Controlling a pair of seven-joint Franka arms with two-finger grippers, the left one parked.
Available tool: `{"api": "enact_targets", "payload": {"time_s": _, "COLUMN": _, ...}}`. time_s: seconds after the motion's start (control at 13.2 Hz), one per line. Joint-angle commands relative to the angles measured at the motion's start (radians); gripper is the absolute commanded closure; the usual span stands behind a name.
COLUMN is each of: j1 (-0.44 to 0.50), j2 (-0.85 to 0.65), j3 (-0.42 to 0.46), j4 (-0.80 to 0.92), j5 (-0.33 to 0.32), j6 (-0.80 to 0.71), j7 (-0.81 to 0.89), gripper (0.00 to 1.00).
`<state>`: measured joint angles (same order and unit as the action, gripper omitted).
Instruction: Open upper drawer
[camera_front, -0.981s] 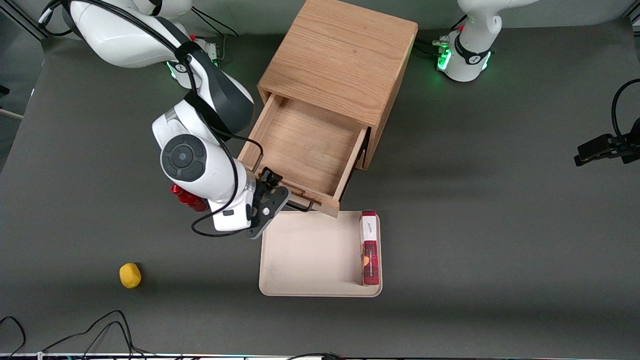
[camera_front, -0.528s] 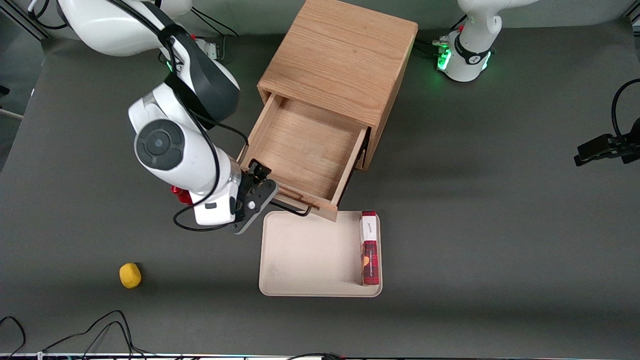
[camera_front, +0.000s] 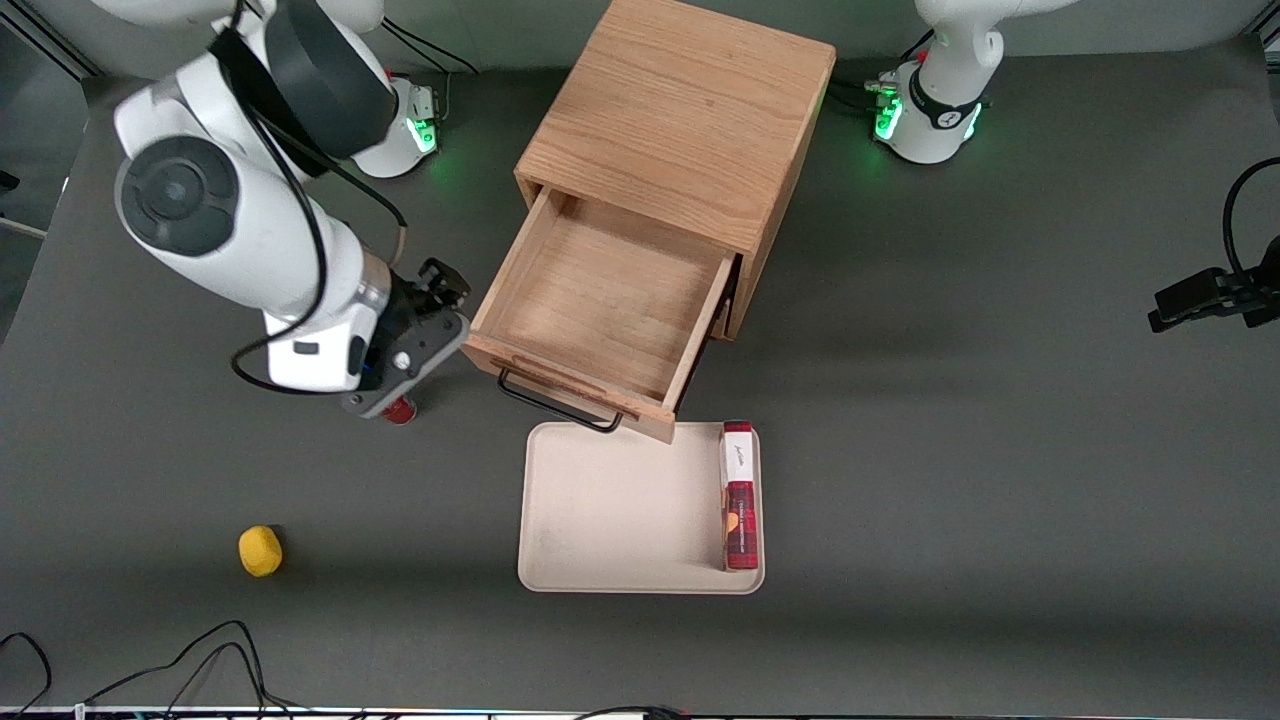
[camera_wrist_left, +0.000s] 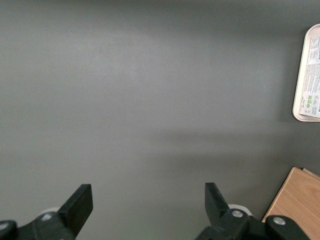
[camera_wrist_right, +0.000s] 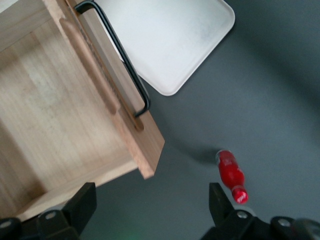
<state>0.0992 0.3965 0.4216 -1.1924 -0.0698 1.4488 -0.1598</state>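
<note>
The wide, shallow light-wood upper drawer (camera_front: 605, 300) stands pulled well out of the oak cabinet (camera_front: 680, 120), its bare plank floor showing from above. Its front board, with a wooden lip and a black wire handle (camera_front: 553, 404), faces the front camera and reaches just over the farther edge of the cream rectangular tray (camera_front: 620, 520) that lies on the dark grey bench (camera_front: 1000, 450). Inside the tray, along the wall toward the parked arm's end, lies a long red and white carton (camera_front: 739, 496).

The right arm's pincer (camera_front: 425, 330) hangs above the bench just beside the drawer's corner, toward the working arm's end, apart from the handle and touching nothing. In the right wrist view its two black fingers (camera_wrist_right: 80, 205) are spread wide and released, with only grey bench and the drawer's corner (camera_wrist_right: 150, 160) between them. The handle (camera_wrist_right: 122, 60) there runs along the drawer front, and the tray (camera_wrist_right: 170, 40) lies beneath it.

A small red bottle (camera_wrist_right: 231, 176) stands upright on the bench near the pincer; in the front view only its end (camera_front: 399, 411) peeks out from under the wrist. A small yellow rounded object (camera_front: 260, 551) sits on the bench well apart, nearer the front camera and toward the working arm's end.
</note>
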Motion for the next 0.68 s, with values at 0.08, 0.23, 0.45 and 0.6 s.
{"api": "enact_targets", "payload": {"time_s": 0.08, "j1": -0.181, "j2": -0.252, "j3": 0.008, "j4": -0.257, "j5": 0.161, "j6": 0.013, "j7": 0.025, "gripper": 0.00}}
{"api": "enact_targets", "payload": {"time_s": 0.23, "j1": -0.265, "j2": -0.306, "j3": 0.008, "j4": -0.308, "j5": 0.200, "j6": 0.012, "j7": 0.026, "gripper": 0.00}}
{"api": "enact_targets", "payload": {"time_s": 0.45, "j1": -0.364, "j2": -0.327, "j3": 0.008, "j4": -0.340, "j5": 0.202, "j6": 0.007, "j7": 0.092, "gripper": 0.00}}
{"api": "enact_targets", "payload": {"time_s": 0.6, "j1": -0.391, "j2": -0.326, "j3": 0.005, "j4": -0.328, "j5": 0.197, "j6": 0.007, "j7": 0.156, "gripper": 0.00}}
